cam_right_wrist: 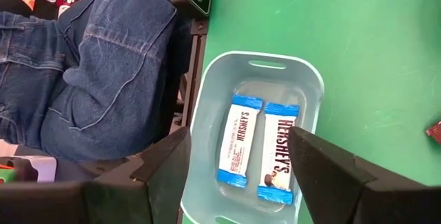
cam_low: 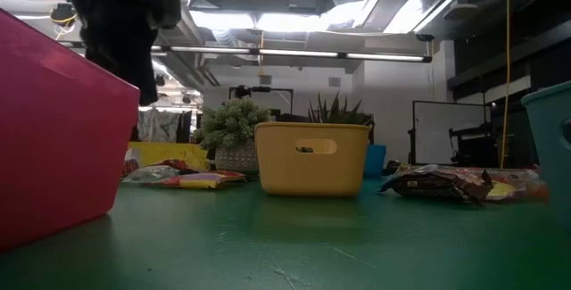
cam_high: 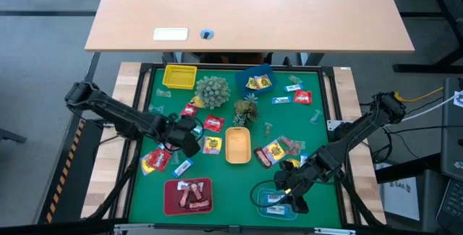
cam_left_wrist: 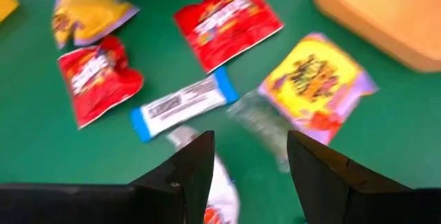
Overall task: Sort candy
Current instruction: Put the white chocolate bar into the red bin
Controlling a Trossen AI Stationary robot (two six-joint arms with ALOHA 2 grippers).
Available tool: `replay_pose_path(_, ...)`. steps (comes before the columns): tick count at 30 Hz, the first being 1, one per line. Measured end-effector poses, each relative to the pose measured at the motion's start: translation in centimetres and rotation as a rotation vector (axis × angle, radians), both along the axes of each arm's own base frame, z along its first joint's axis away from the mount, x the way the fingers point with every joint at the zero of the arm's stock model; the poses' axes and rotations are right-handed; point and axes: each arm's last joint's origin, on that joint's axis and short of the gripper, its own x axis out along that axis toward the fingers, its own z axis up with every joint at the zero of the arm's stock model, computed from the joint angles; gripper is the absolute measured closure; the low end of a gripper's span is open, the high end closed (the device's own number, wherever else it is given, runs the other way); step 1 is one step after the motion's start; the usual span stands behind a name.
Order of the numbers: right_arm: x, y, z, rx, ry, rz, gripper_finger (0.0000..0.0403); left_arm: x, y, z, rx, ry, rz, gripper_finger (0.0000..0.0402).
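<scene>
The right gripper (cam_right_wrist: pixel 238 182) is being held wide open and empty just above the pale blue tray (cam_right_wrist: pixel 207 100) at the green mat's (cam_high: pixel 329 130) near right corner, where two blue-white candy bars (cam_right_wrist: pixel 238 140) are lying side by side between its fingers. The left gripper (cam_left_wrist: pixel 249 172) is also being held open with nothing in it near the mat's left edge, over a blue-white bar (cam_left_wrist: pixel 182 103). Red packets (cam_left_wrist: pixel 227 21) and yellow packets (cam_left_wrist: pixel 313 83) are being left scattered just beyond it.
</scene>
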Motion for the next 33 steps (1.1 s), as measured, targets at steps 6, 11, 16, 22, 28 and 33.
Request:
replay_pose_path(6, 0.0, 0.0, 0.0, 0.000, 0.000, 0.000, 0.0160, -0.1, 0.0, -0.7, -0.004, 0.044, 0.062, 0.0233)
replay_pose_path(11, 0.0, 0.0, 0.0, -0.001, 0.001, 0.000, 0.0160, 0.0, 0.0, -1.6, -0.005, 0.093, 0.109, 0.0233)
replay_pose_path(16, 0.0, 0.0, 0.0, -0.003, 0.004, 0.000, 0.0160, 0.5, -0.2, -2.8, -0.004, 0.155, 0.109, 0.0233)
replay_pose_path(22, -0.1, -0.1, -0.1, -0.013, 0.016, 0.000, 0.0160, 1.0, 0.2, -4.0, 0.009, 0.206, 0.135, 0.0233)
replay_pose_path(28, -0.1, -0.1, -0.1, -0.013, 0.016, 0.000, 0.0160, 1.5, 1.5, -4.6, 0.012, 0.230, 0.195, 0.0233)
replay_pose_path(33, -0.1, -0.1, -0.1, -0.014, 0.016, 0.000, 0.0160, 1.7, 2.2, -5.3, -0.013, 0.225, 0.245, 0.0233)
